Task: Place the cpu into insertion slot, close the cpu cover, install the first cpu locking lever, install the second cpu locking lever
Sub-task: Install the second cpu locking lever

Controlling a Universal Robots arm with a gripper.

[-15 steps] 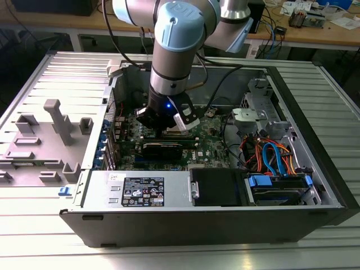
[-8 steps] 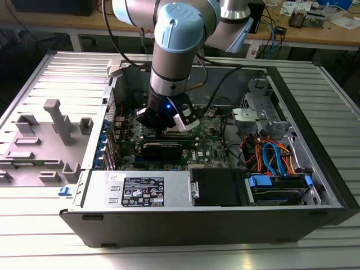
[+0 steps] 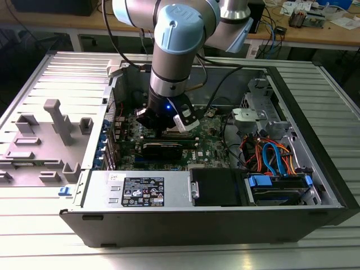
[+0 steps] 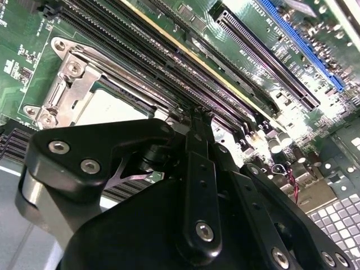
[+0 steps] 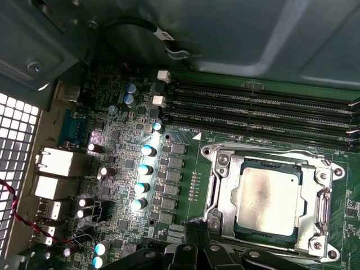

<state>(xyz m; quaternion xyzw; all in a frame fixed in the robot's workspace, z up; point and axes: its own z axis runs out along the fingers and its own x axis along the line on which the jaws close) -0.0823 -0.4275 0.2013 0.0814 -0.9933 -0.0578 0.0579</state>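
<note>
In the first wrist view the cpu [image 5: 269, 198] lies flat in the insertion slot [image 5: 218, 159]. The silver cpu cover [image 5: 224, 194] is down around it, and the chip's grey top shows through the cut-out. Thin wire levers run along two sides of the socket; I cannot tell whether they are latched. My gripper [image 5: 197, 233] hangs just off one socket edge with its dark fingers together and nothing between them. In the second wrist view the gripper [image 4: 198, 115] tip stands right beside the cpu [image 4: 109, 109] and cover [image 4: 62, 95]. In the exterior view the gripper [image 3: 169, 128] is low over the green board.
Long black memory slots [image 5: 264, 109] run beside the socket. Capacitors [image 5: 147, 151] and rear ports [image 5: 56, 163] stand on its other side. The case walls [image 3: 315, 140], a black drive bay [image 3: 216, 185] and coloured cables [image 3: 270, 154] surround the board.
</note>
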